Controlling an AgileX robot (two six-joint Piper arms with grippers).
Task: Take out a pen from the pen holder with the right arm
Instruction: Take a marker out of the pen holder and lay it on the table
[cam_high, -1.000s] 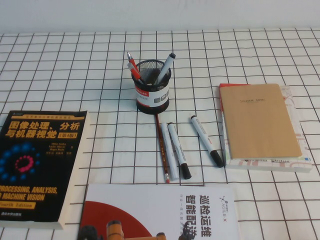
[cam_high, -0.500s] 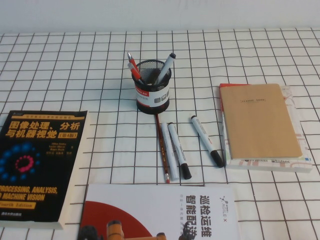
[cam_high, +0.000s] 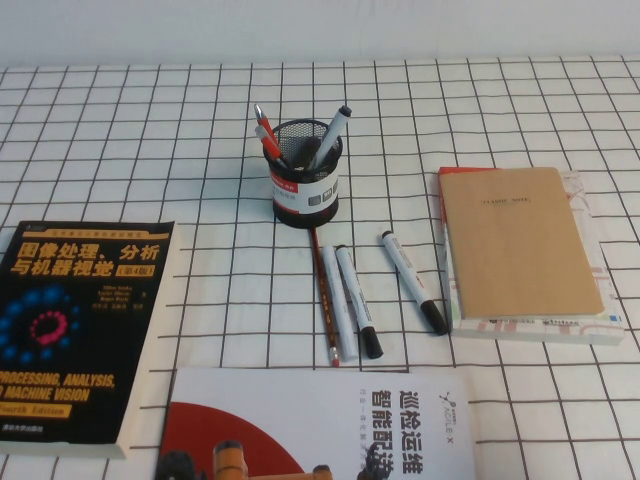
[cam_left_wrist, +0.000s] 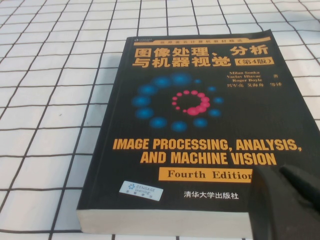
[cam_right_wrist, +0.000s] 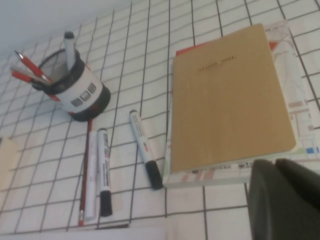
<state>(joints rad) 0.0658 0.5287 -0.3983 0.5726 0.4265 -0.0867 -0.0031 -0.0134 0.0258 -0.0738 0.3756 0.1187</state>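
- pen holder (cam_high: 305, 178): black mesh cup with a white label band, upright on the table (cam_high: 150, 150), centre and toward the far side.
- Sticking out of it: red pens (cam_high: 264, 128) leaning left, capped marker (cam_high: 333, 130) leaning right.
- Just in front of the holder, flat on the grid cloth: red pencil (cam_high: 322, 288) with a black-capped marker (cam_high: 357, 302) alongside; second marker (cam_high: 412, 282) near them on the right, apart.
- Right of those: tan notebook (cam_high: 520, 238) stacked on a white book (cam_high: 585, 332).
- right claw (cam_right_wrist: 280, 195): jaws together, over the near right of the table by the notebook's near edge, well apart from the pen holder.
- Left side: black image-processing textbook (cam_high: 80, 330), flat.
- left claw (cam_left_wrist: 287, 200): above that textbook's near corner; cannot tell if it's apart or together.
- Near edge, centre: white-and-red booklet (cam_high: 330, 420).
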